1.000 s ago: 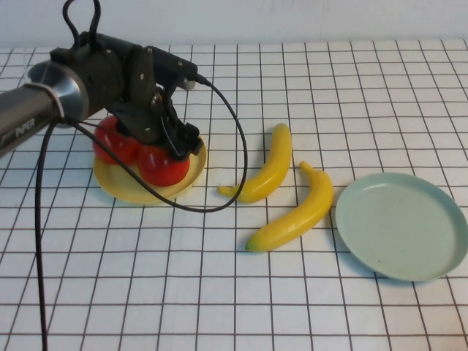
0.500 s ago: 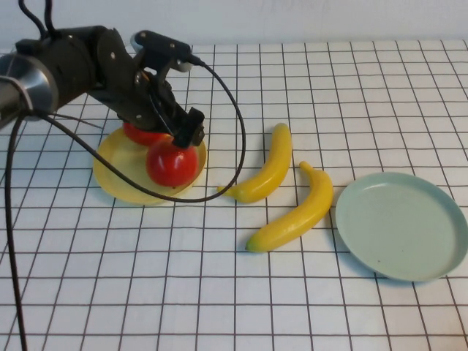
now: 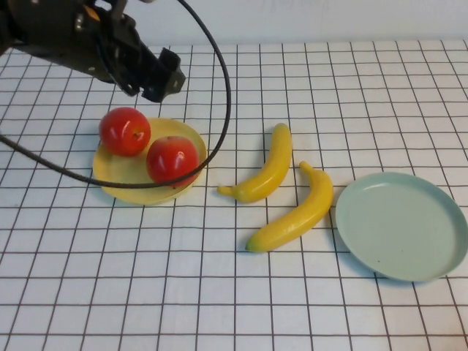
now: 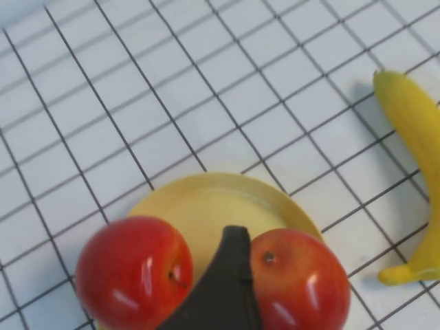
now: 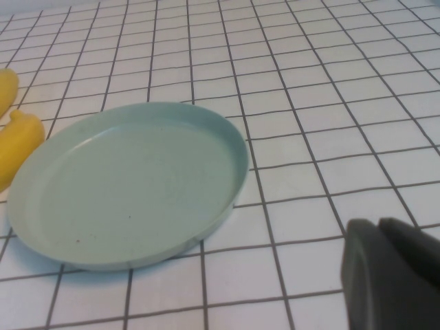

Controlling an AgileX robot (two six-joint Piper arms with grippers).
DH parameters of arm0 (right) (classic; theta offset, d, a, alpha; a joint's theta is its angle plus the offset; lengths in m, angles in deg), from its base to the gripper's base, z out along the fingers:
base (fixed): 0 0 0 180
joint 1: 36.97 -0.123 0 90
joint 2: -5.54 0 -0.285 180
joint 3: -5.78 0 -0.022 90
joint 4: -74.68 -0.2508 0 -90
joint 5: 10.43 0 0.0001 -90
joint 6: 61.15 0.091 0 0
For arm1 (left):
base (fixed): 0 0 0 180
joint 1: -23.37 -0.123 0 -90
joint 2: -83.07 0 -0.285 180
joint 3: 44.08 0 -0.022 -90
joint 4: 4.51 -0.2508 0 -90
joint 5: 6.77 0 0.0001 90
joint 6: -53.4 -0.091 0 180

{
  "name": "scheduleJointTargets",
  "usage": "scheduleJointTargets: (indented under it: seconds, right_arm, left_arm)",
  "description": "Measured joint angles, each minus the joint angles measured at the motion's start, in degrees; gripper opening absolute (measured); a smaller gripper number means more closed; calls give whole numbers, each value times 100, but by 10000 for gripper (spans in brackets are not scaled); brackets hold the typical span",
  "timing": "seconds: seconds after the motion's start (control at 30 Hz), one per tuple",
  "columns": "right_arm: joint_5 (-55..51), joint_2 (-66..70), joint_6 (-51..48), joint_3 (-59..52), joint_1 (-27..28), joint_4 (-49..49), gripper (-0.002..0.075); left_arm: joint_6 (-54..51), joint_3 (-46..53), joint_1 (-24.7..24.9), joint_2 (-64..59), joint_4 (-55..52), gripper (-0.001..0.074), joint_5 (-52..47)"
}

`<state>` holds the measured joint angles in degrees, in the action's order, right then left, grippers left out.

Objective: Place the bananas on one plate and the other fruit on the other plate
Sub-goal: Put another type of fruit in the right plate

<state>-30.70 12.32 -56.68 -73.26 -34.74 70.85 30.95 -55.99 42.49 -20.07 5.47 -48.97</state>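
Two red apples (image 3: 125,131) (image 3: 172,159) sit side by side on the yellow plate (image 3: 117,183). My left gripper (image 3: 164,80) is raised behind the plate, open and empty. One of its fingers (image 4: 232,275) shows above the gap between the apples (image 4: 132,271) (image 4: 300,282). Two yellow bananas (image 3: 268,170) (image 3: 298,210) lie on the table between the plates. The pale blue-green plate (image 3: 402,225) is empty at the right. My right gripper (image 5: 393,275) is shut and empty, low over the table beside the blue-green plate (image 5: 130,182), and does not show in the high view.
The table is a white cloth with a black grid. A black cable (image 3: 219,124) loops from the left arm over the yellow plate's near side. One banana's tip (image 4: 412,124) lies close to the yellow plate (image 4: 206,199).
My left gripper has lifted off the yellow plate and drawn back toward the far left. The apple it was over now rests on the plate, and both apples are uncovered.
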Motion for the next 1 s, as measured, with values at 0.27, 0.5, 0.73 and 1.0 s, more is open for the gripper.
scheduleJointTargets:
  seconds: [0.27,0.5,0.73,1.0]
  right_arm:
    - [0,0,0,0,0,0,-17]
    - [0,0,0,0,0,-4,-17]
    - [0,0,0,0,0,-4,-17]
    - [0,0,0,0,0,-13,-17]
  left_arm:
    - [270,2009,0,2181,117,487,1315]
    - [1095,4119,-29,4027,370,38,2555]
    - [1072,5115,-96,4917,285,0,2979]
    - [1266,5821,-96,6045,-143,-2,2484]
